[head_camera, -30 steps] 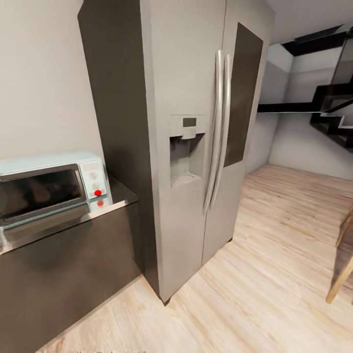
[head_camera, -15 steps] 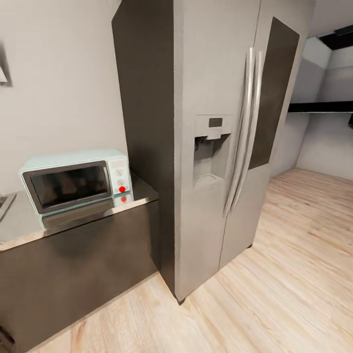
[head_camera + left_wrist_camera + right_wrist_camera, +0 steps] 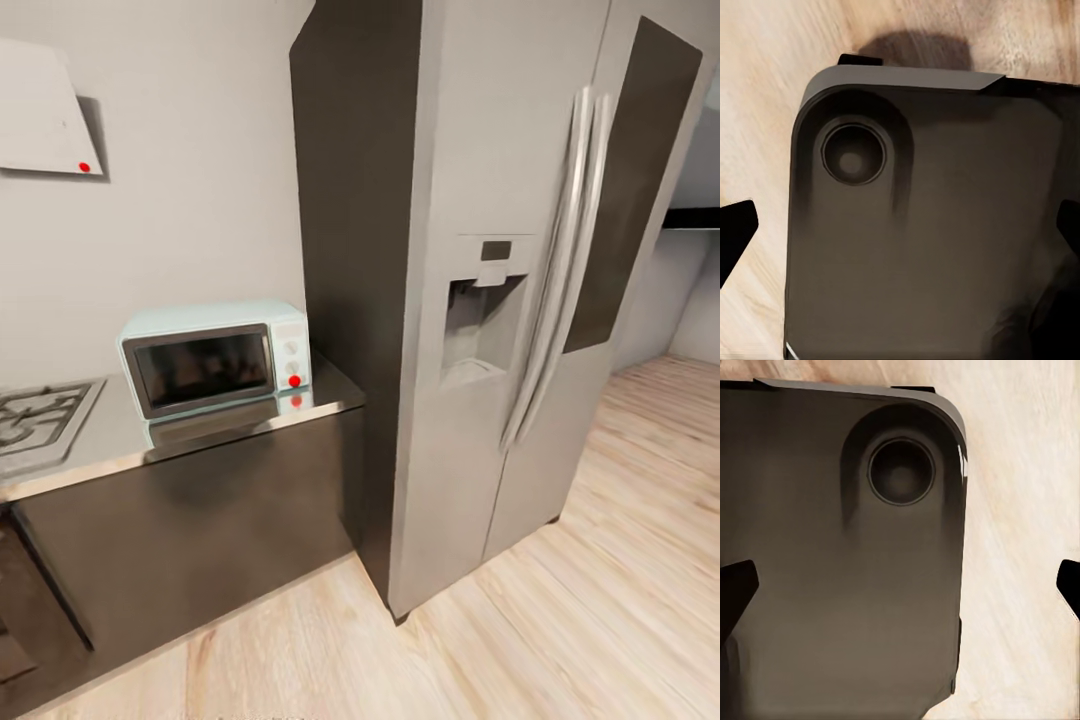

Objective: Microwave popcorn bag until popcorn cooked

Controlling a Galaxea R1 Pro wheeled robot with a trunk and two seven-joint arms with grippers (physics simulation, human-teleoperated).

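Seeing the microwave point(image 3: 215, 358) at the countertop's point(image 3: 120, 445) fridge-side end; no readable writing; both grippers' fingertips spread wide apart.

head: high, angled down across the kitchen toward the microwave point(image 3: 216, 357) and refrigerator point(image 3: 500, 300), mid-range | left wrist: close, facing down at the robot base point(image 3: 922, 217) over the wood floor point(image 3: 757, 112) | right wrist: same, sharing base and floor

Bare countertop point(image 3: 95, 452) before microwave point(image 3: 215, 358) — fridge point(image 3: 480, 290) alongside
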